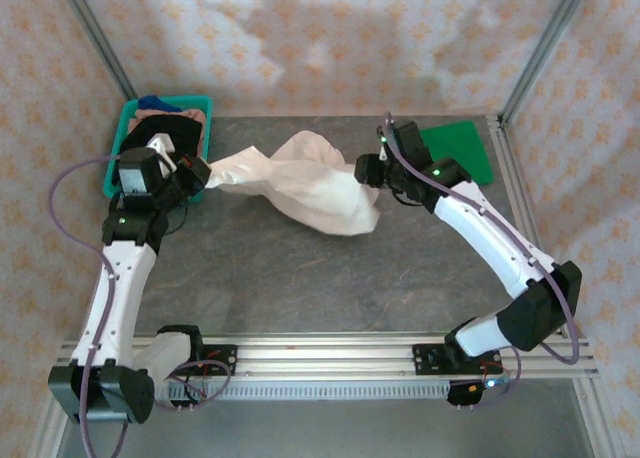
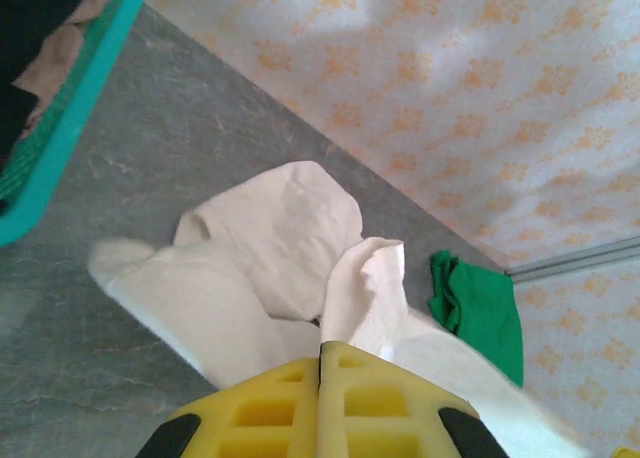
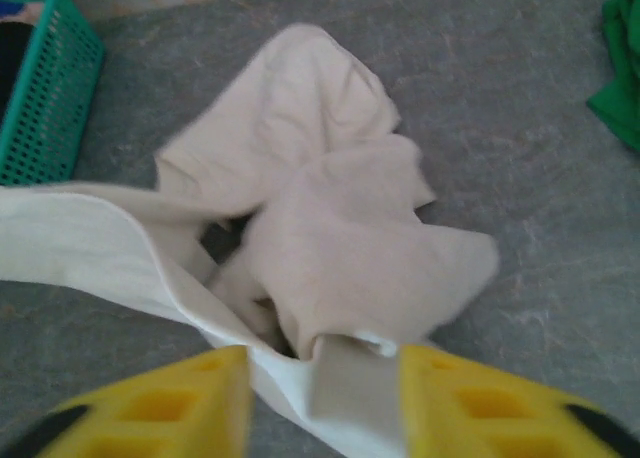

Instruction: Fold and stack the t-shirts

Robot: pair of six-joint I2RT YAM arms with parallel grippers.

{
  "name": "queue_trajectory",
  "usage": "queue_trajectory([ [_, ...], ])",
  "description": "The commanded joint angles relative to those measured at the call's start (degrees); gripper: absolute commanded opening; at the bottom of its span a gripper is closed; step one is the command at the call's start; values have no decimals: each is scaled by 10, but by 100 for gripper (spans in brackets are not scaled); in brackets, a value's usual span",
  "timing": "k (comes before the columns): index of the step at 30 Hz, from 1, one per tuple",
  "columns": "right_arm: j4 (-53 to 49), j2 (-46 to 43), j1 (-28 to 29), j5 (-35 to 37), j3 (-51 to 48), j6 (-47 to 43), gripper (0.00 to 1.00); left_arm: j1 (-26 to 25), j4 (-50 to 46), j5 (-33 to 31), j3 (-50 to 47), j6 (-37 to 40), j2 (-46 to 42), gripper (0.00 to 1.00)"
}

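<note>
The cream t-shirt [image 1: 300, 183] lies crumpled across the middle of the grey table, stretched between both grippers. My left gripper [image 1: 203, 170] holds its left end beside the basket. In the left wrist view the yellow fingers [image 2: 380, 408] are pressed together, the left gripper [image 2: 321, 350] shut on a raised fold of the cream t-shirt [image 2: 270, 238]. My right gripper [image 1: 368, 172] is at the shirt's right end. There the right gripper [image 3: 322, 363] stands open, its jaws apart with cream t-shirt [image 3: 340, 238] cloth lying between them. The green t-shirt [image 1: 455, 148] lies flat at the back right.
A teal plastic basket [image 1: 122, 143] with dark and tan clothes stands at the back left, close to my left gripper. Metal frame posts and patterned walls close the back and sides. Bare grey table [image 1: 300, 278] spreads in front of the shirt.
</note>
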Motion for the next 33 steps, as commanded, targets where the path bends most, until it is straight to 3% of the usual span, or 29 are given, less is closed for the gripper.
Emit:
queue_trajectory([
  [1, -8, 50, -5, -4, -58, 4, 54, 3, -74, -47, -46, 18, 33, 0],
  [7, 46, 132, -16, 7, -68, 1, 59, 5, -111, -129, -98, 26, 42, 0],
  [11, 87, 204, -25, -55, -53, 18, 59, 11, -146, -185, -101, 40, 36, 0],
  [18, 164, 229, -26, -109, -104, 80, 67, 15, -150, -197, -107, 46, 35, 0],
  [20, 174, 233, -25, -106, -118, 87, 57, 18, -151, -195, -103, 46, 39, 0],
  [23, 164, 216, -34, -78, -133, 92, 16, 23, -156, -195, -95, 48, 39, 0],
  [25, 155, 179, -49, -63, -140, 89, 0, 29, -160, -200, -95, 49, 32, 0],
  [33, 52, 20, -116, 23, -61, 2, 0, 43, -165, -217, -97, 47, 14, 0],
])
